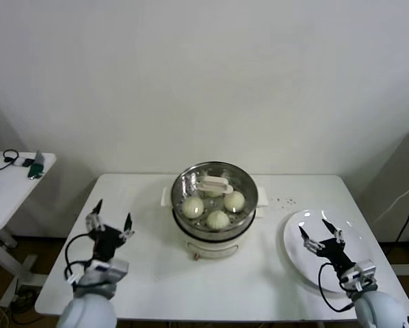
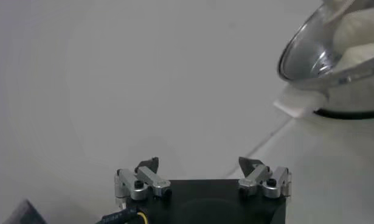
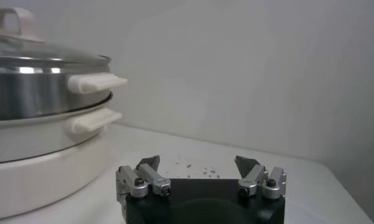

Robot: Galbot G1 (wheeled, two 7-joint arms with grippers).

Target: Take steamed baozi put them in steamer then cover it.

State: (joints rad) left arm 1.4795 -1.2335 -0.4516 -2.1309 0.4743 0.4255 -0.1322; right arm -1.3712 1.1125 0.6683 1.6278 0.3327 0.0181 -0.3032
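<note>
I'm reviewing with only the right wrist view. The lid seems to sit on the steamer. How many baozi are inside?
Observer: In the head view, three baozi show through the cover. Its handle may hide another.
Operator: Are any on the plate?
Observer: The plate looks bare. The right gripper is above it, fingers open.
Operator: And the other arm?
Observer: The left gripper is over the table, left of the steamer, open and empty.
</note>
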